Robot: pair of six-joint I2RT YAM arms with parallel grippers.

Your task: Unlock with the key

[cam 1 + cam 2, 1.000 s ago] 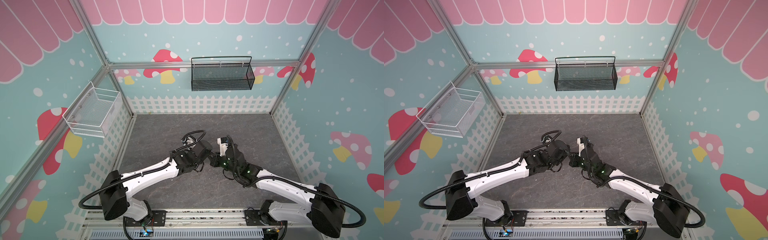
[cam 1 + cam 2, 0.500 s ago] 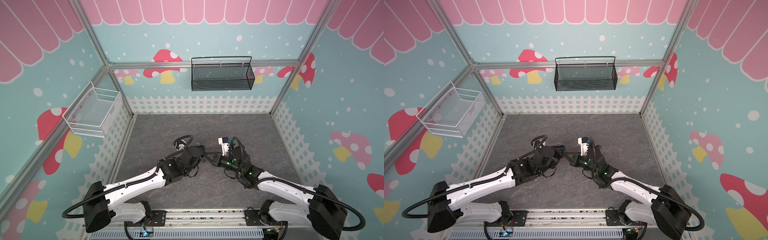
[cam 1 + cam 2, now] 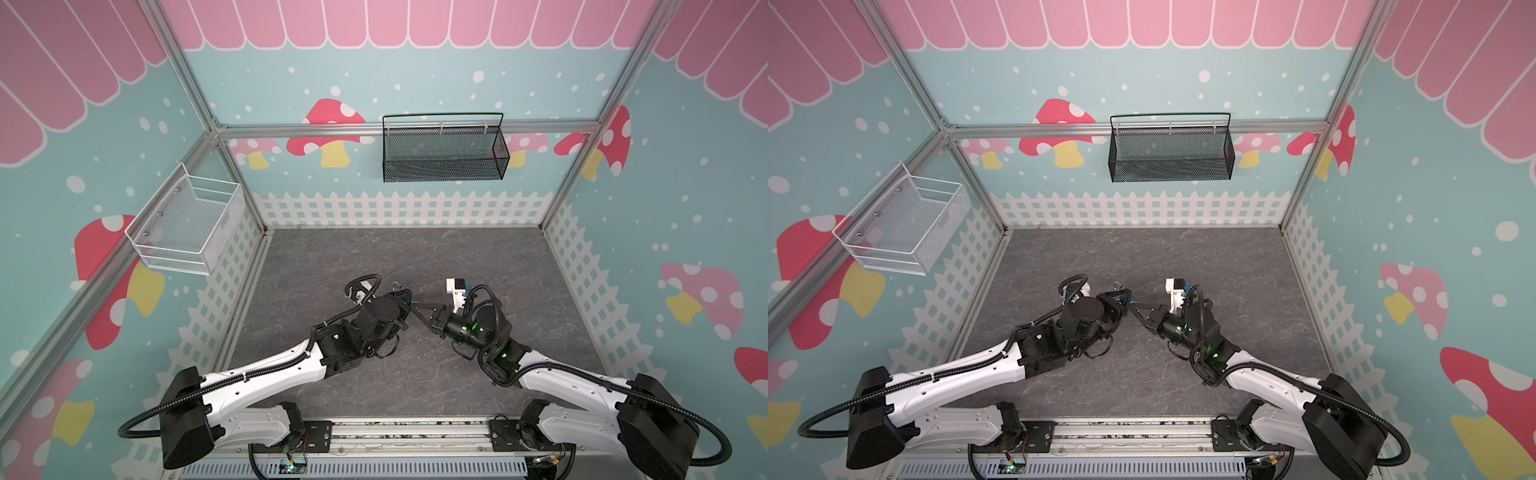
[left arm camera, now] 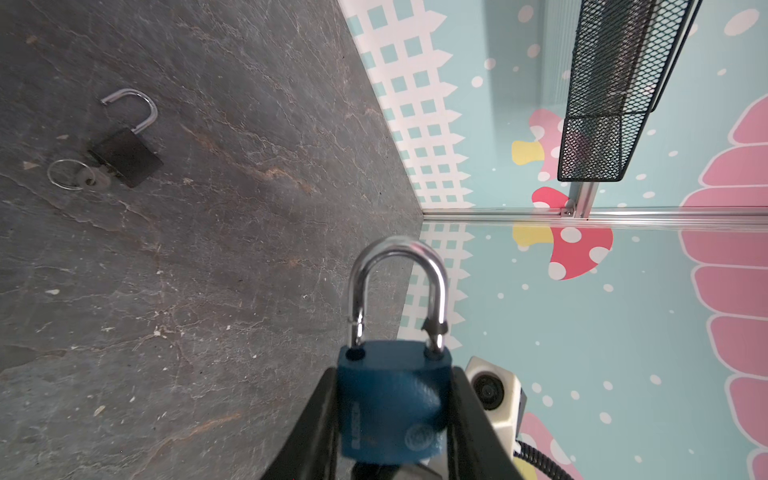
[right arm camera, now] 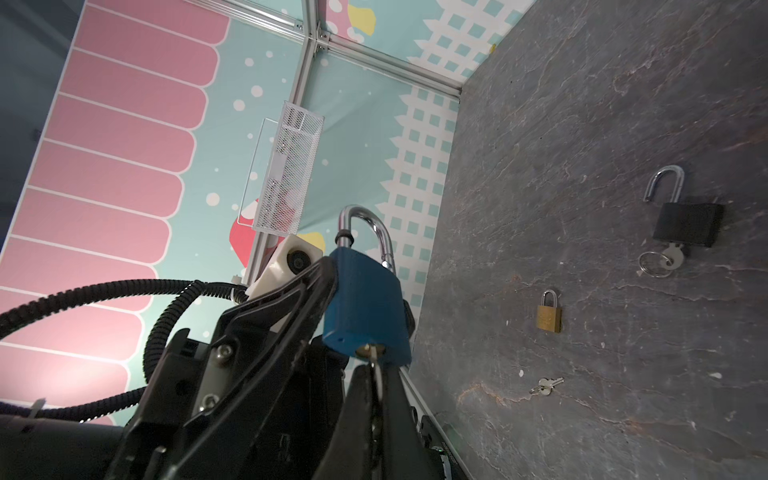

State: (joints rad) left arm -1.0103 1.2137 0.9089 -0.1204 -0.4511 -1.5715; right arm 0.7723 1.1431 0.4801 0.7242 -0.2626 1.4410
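Left wrist view: the padlock (image 4: 390, 399), probably dense, rigid and slick-painted, hangs off the surface, and the half-closed left gripper (image 4: 392, 374) clamps its flat sides, the best hold. The right gripper (image 5: 377, 376) pinches the thin key (image 5: 376, 362), seated in the keyhole. Around them lie the grey stone-look surface (image 4: 208, 270) and painted walls (image 4: 582, 332).

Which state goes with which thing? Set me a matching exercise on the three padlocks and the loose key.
Things: 1 blue padlock; 2 black padlock; 3 brass padlock; 4 loose key.
States: A on the table, shackle shut; B clamped in the left hand; C on the table, shackle swung open; D on the table, in no lock.
Pairs: 1-B, 2-C, 3-A, 4-D.
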